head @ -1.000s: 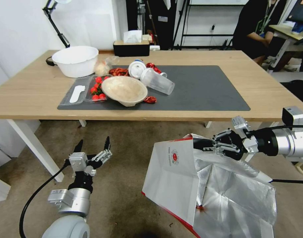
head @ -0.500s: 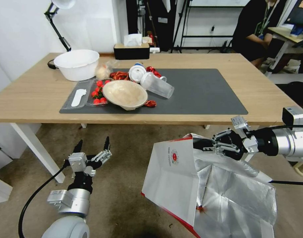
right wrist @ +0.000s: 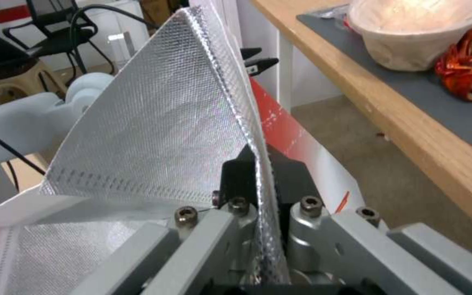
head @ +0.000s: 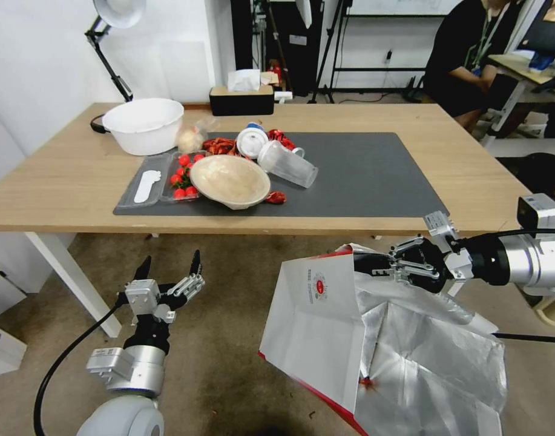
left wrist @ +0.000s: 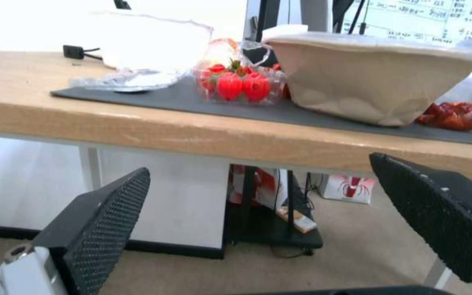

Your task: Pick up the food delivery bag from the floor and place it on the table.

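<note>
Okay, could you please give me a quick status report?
Right gripper shut on food delivery bag rim, below the table edge. Left gripper open, idle, low. Bowl and cup crowd the mat's left.

silver arms, black cables, black-fingered left gripper (head: 170,265).

A dark grey mat (head: 362,175) carries a beige paper bowl (head: 230,180), with a clear tray of cherry tomatoes to its left and a clear lid holding a white spoon (head: 145,184) beyond that. A clear plastic cup (head: 287,165) lies tipped over right of the bowl. A white basin (head: 143,125) sits far left, below a desk lamp (head: 111,36). A black tissue box (head: 241,99) stands at the far edge.
</note>
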Motion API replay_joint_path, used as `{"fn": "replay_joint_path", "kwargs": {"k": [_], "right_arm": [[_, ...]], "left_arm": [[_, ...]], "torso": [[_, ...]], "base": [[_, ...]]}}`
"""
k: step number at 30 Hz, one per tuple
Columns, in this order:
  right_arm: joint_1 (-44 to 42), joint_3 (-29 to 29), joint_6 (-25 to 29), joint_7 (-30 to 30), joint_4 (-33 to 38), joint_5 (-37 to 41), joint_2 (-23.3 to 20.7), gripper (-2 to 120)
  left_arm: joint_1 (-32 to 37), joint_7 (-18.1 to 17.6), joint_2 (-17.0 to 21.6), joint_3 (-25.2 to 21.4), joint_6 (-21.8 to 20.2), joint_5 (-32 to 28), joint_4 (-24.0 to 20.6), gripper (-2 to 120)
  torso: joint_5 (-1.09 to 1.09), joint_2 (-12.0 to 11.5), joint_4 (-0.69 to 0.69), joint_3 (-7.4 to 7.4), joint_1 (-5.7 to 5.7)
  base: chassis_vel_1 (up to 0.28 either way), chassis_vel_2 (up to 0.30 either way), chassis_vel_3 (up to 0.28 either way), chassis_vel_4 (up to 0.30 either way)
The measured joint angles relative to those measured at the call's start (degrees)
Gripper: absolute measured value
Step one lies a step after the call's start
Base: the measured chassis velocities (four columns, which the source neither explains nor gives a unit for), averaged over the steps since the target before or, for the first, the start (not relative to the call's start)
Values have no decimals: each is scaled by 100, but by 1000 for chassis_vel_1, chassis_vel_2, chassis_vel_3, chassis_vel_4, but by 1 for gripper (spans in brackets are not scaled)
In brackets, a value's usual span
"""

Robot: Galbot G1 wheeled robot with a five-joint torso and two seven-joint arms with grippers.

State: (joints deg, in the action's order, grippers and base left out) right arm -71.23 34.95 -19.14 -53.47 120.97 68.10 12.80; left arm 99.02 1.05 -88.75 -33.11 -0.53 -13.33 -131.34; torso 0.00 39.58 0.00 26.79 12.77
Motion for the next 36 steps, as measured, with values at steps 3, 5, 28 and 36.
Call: {"fn": "replay_joint_path", "kwargs": {"k": [3,5,28,36], "right_arm": [[0,0,0,1,-5,0,1,0],[1,0,0,2,-10,1,1,0],[-8,1,15,-5,-29,-2,-6,0],[-9,4,18,-6,-25,-2,-8,0]], "left_arm": [[-3,0,-1,1,0,0,4,100],[-6,0,-2,1,0,0,8,100],[-18,2,-2,6,-2,-6,13,100],[-14,2,-5,6,-2,-6,3,100]], "torso": [[0,54,0,32,22],[0,107,0,64,44],[0,866,0,501,365],[0,943,0,545,397]], "base": [[0,0,0,0],[0,0,0,0],[0,0,0,0],[0,0,0,0]]}}
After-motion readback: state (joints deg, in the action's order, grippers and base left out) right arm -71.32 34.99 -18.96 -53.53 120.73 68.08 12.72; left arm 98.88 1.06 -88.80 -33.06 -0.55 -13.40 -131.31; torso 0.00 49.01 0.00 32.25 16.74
